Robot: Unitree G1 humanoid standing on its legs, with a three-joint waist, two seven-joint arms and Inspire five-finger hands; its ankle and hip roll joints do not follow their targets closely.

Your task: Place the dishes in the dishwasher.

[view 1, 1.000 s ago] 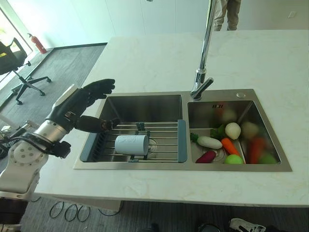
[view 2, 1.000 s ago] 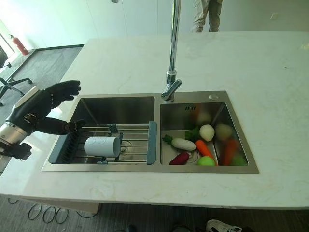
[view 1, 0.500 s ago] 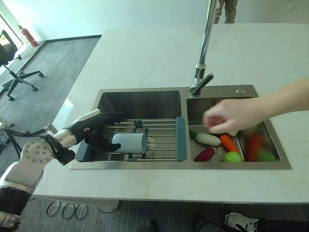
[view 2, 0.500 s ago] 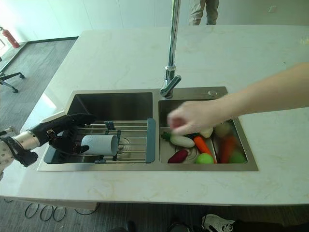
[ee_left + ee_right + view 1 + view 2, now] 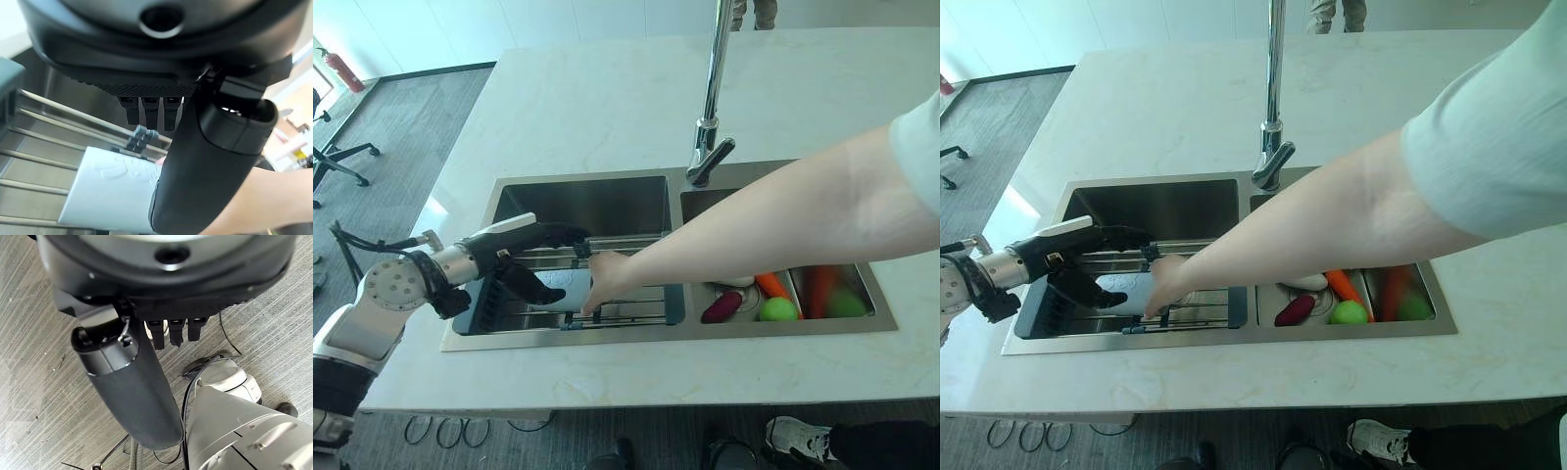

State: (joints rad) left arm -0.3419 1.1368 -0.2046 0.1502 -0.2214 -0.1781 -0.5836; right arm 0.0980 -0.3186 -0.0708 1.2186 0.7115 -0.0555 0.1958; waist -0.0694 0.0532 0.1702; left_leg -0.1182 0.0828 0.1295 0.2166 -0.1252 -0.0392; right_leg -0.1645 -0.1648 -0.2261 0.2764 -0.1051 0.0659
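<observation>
A white cup (image 5: 555, 290) lies on its side on the wire rack (image 5: 641, 308) over the left basin (image 5: 587, 201) of the sink. My left hand (image 5: 514, 245) is open at the cup's left end, fingers straight above it and the thumb (image 5: 205, 166) down beside it. A person's hand (image 5: 605, 274) rests on the cup's other end, its arm reaching across from the right. In the left wrist view the cup (image 5: 112, 196) shows just past my thumb. My right hand (image 5: 132, 382) hangs open above the grey floor.
The tall tap (image 5: 710, 108) stands between the basins. The right basin holds toy vegetables, among them a green ball (image 5: 777, 309), a carrot (image 5: 773, 286) and a purple piece (image 5: 721, 306). White counter (image 5: 607, 98) surrounds the sink. A shoe (image 5: 793, 439) shows by the counter's near side.
The camera has shifted. A person's arm has come in from the right and reached across the sink to the cup. My left hand dropped from above the sink's edge to the cup.
</observation>
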